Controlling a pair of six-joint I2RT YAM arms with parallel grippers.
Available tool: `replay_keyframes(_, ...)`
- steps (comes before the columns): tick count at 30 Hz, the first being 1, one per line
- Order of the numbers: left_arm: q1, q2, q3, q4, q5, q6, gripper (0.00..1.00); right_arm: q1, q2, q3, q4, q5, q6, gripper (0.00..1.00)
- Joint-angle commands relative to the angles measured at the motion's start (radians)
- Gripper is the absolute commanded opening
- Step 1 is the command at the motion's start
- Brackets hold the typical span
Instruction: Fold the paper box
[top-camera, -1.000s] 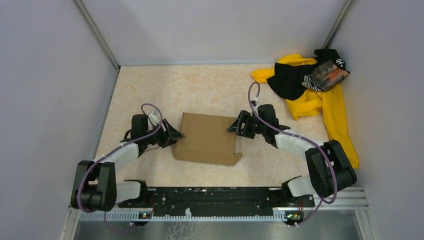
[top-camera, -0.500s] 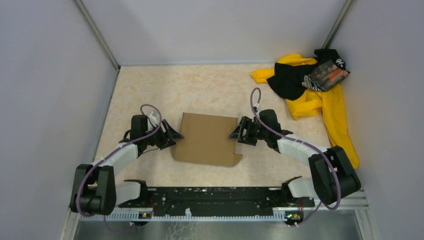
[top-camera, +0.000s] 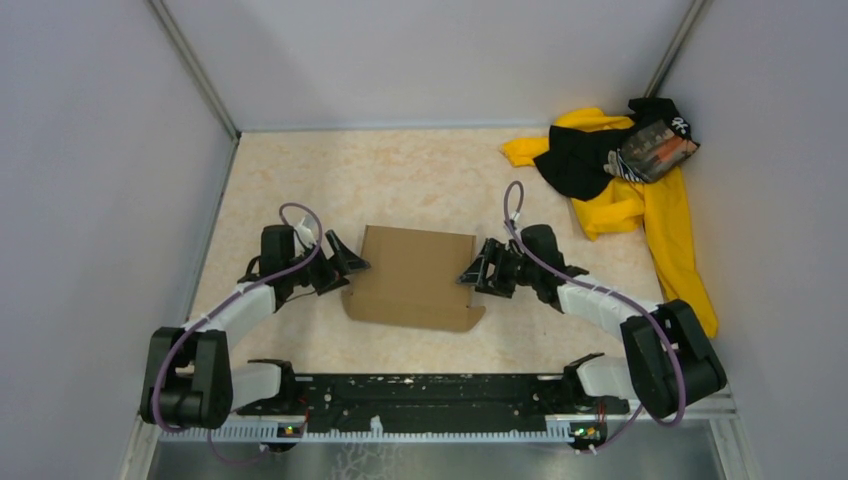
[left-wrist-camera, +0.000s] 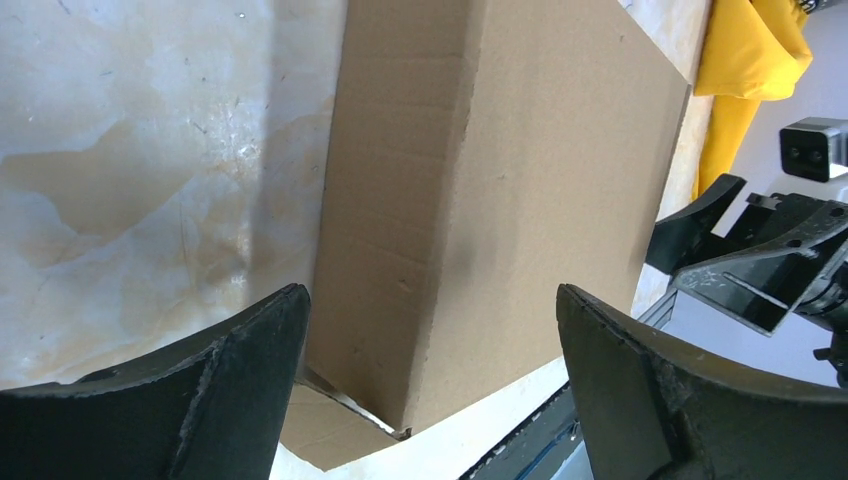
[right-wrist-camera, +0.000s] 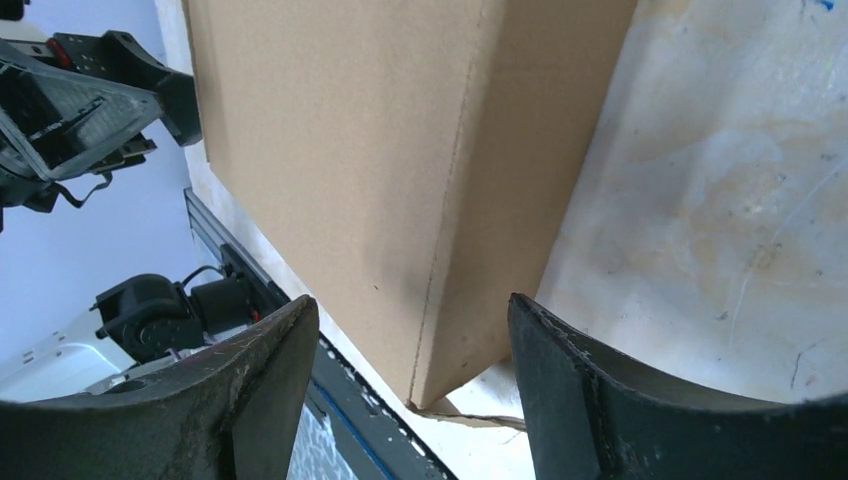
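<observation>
The paper box (top-camera: 415, 275) is plain brown cardboard, lying as a shallow folded shape mid-table with a small flap (top-camera: 470, 318) sticking out at its near right corner. My left gripper (top-camera: 345, 268) sits at the box's left edge. In the left wrist view the left gripper (left-wrist-camera: 430, 290) stands wide open, and the box's side wall (left-wrist-camera: 400, 230) lies ahead between the fingers without touching them. My right gripper (top-camera: 477, 270) is at the box's right edge. In the right wrist view the right gripper (right-wrist-camera: 412, 300) is open astride the paper box's corner (right-wrist-camera: 440, 330), clear of it.
A yellow-and-black cloth pile (top-camera: 620, 190) with a small packet (top-camera: 655, 150) on it lies at the back right. Grey walls close the left, back and right sides. The black base rail (top-camera: 430, 395) runs along the near edge.
The left gripper's jaws have spread wider at the box's left edge. The right gripper has slid a little nearer along the right edge. The box has hardly moved.
</observation>
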Motion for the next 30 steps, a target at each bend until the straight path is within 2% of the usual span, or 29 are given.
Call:
replay_keyframes(1, 0.003, -0.008, 0.021, 0.043, 0.026, 0.013, 0.99, -0.003, -0.039, -0.022, 0.052, -0.017, 0.016, 0.69)
replay_keyframes(7, 0.003, 0.016, 0.008, 0.089, 0.040, 0.007, 0.99, -0.003, -0.036, -0.062, 0.140, -0.039, 0.053, 0.70)
replay_keyframes(14, 0.003, 0.020, 0.005, 0.083, 0.056, 0.005, 0.92, -0.003, -0.010, -0.065, 0.209, -0.066, 0.085, 0.70)
replay_keyframes(30, 0.000, -0.093, -0.053, 0.012, 0.089, -0.011, 0.90, 0.047, 0.010, -0.044, 0.234, -0.064, 0.109, 0.70)
